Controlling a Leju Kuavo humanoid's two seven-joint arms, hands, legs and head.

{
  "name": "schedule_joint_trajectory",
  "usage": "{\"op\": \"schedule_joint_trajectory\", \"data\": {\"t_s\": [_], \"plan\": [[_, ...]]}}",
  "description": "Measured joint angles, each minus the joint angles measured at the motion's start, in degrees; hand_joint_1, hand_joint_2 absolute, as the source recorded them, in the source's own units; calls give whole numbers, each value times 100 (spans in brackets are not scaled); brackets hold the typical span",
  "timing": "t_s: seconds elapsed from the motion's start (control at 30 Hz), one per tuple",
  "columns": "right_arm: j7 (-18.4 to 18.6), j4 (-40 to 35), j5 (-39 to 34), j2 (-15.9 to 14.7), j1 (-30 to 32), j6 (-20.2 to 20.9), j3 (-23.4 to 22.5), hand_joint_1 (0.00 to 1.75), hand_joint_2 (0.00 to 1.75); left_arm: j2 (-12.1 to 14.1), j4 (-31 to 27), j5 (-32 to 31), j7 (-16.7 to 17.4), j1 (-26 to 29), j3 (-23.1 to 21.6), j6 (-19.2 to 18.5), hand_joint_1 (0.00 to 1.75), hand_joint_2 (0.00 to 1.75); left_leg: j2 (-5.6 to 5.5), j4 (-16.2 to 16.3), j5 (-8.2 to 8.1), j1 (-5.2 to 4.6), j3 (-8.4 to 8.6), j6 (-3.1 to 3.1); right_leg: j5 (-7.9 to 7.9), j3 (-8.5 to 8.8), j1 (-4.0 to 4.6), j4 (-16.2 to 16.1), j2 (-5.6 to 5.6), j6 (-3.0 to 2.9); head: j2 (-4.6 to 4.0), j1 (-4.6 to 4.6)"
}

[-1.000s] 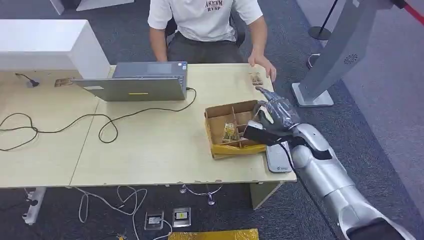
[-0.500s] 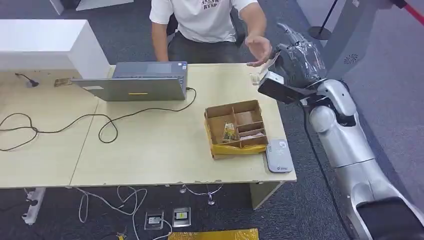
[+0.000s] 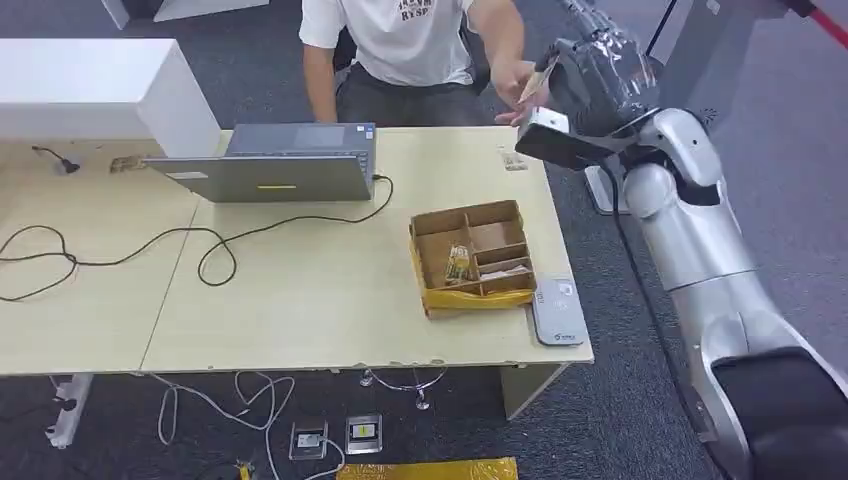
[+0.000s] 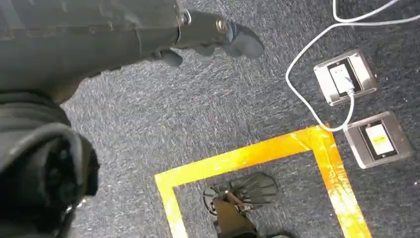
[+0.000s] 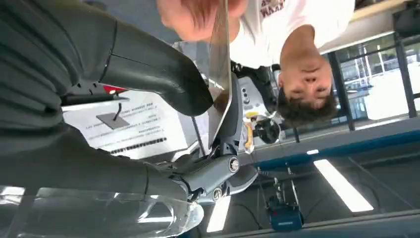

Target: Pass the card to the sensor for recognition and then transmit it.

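One card (image 5: 219,64) pinched by right hand (image 3: 590,75), one person's hand (image 5: 190,17) touching it

Laptop (image 3: 275,165) at the surface's (image 3: 300,300) rear, divided box (image 3: 470,258) right of centre, sensor (image 3: 556,310) just beside it at the front right corner; person (image 3: 420,45) seated behind.

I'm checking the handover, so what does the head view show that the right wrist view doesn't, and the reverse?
Head view alone: the pale wooden table, brown cardboard divider box, grey flat card sensor and grey laptop. Right wrist view alone: the thin card seen edge-on, pinched between the thumb and fingers, with the person's hand at its far end. Both: the right hand, card and person.
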Motion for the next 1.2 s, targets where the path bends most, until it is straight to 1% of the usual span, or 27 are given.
{"op": "schedule_joint_trajectory", "data": {"t_s": [0.17,0.33,0.43,0.6,0.83,0.87,0.9,1.03,1.2], "plan": [[-70,1212,341,362,-676,29,257,175,175,-13,0,-59,114,-95,-26,-94,0,0,-1,0,1,1,0,0,0,-1,1,1,0,0,0,-2],[16,2019,522,726,-943,142,516,175,175,-24,0,-24,127,-101,-33,-96,0,0,0,0,0,3,1,0,-1,-2,3,1,3,-2,0,0],[88,2327,594,916,-976,166,627,175,175,-35,0,0,129,-100,-33,-94,0,0,0,0,0,3,2,0,-2,-2,4,0,2,-2,0,0],[153,2700,636,1108,-989,199,780,175,175,-44,0,5,133,-98,-33,-85,0,0,0,0,1,3,3,0,-1,-1,4,0,2,-2,0,2],[160,3031,645,1228,-989,208,907,175,175,-57,0,5,166,-97,-33,-81,0,0,0,0,1,3,3,0,-1,-2,3,-1,5,-2,0,0],[160,3059,651,1230,-989,208,924,86,175,-57,0,5,168,-98,-33,-81,0,0,1,0,1,3,3,-1,-1,-2,3,-1,5,-2,0,0],[162,3081,651,1233,-988,208,935,0,175,-59,0,5,170,-98,-33,-81,0,0,1,0,1,3,3,-1,-1,-2,3,-1,5,-2,0,0],[234,3164,651,1239,-982,99,948,0,175,-63,0,2,179,-97,-33,-55,0,0,1,0,1,3,3,-1,-2,-3,3,-1,4,-2,0,0],[241,3256,640,1237,-982,-281,966,0,175,-68,0,2,181,-74,-33,15,0,0,2,0,1,3,4,-1,-1,-4,3,-2,6,-2,0,0]]}}
